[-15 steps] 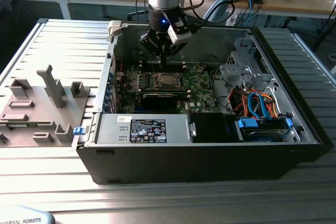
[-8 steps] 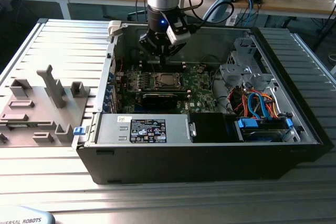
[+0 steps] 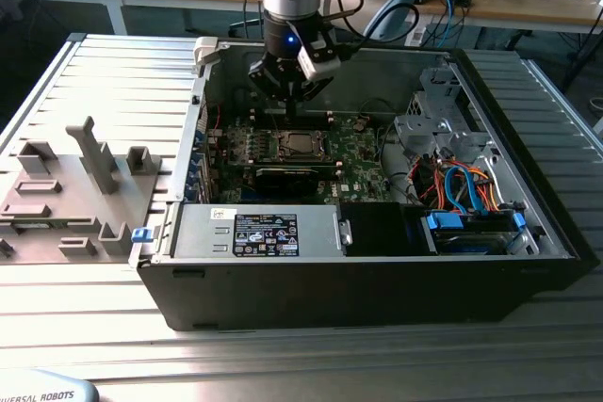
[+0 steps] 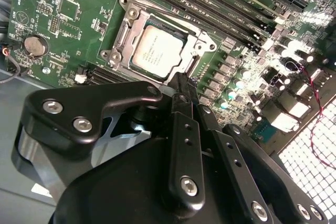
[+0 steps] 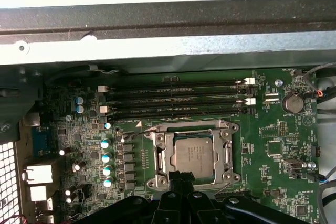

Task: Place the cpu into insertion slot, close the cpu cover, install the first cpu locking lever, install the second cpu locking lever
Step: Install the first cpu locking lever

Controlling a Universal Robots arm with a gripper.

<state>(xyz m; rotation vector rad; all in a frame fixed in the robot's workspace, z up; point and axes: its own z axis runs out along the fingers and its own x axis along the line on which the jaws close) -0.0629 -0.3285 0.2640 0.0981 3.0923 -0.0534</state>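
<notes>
Computer case: black, open, lying on the ribbed tabletop.
Green circuit board: flat inside the case.
Tool: fingers pressed together, gripping nothing, tip at the socket's edge.
Cpu cover: lowered around the chip.
Insertion slot: occupied.
Cpu: seated in the slot, silver top exposed.
</notes>
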